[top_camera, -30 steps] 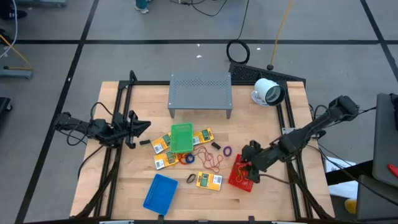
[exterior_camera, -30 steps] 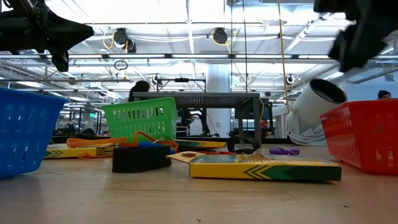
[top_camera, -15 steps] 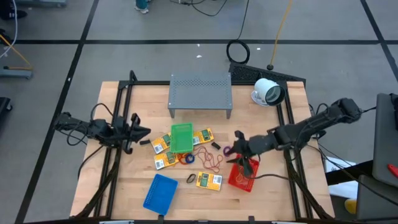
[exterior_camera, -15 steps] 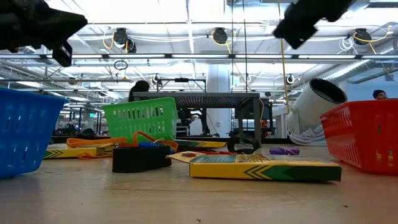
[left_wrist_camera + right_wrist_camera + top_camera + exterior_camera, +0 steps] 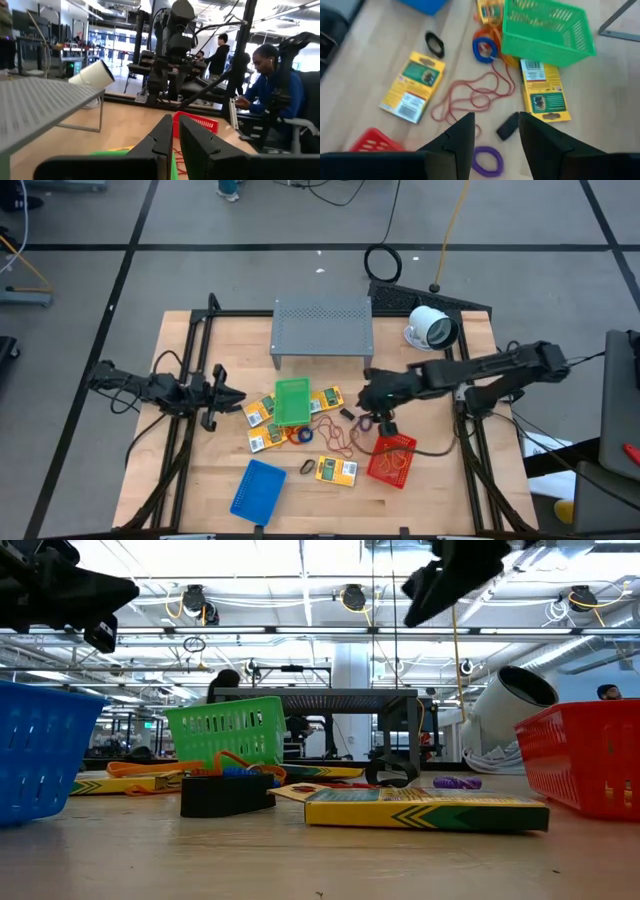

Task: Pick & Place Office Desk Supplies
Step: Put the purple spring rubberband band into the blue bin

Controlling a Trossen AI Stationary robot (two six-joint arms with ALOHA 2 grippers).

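One purple ring (image 5: 487,160) under right gripper (image 5: 495,131)

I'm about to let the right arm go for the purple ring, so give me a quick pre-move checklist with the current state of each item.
1. Right end effector open: ok, its fingers stand apart in the right wrist view.
2. It holds nothing: ok.
3. Purple ring in sight and free of other items: ok, it lies apart from the black block.
4. End effector over the ring: ok, roughly, by the high view.
5. Left end effector out of the way: ok, parked at the left edge, shut.
6. Red basket clear for the drop: ok.
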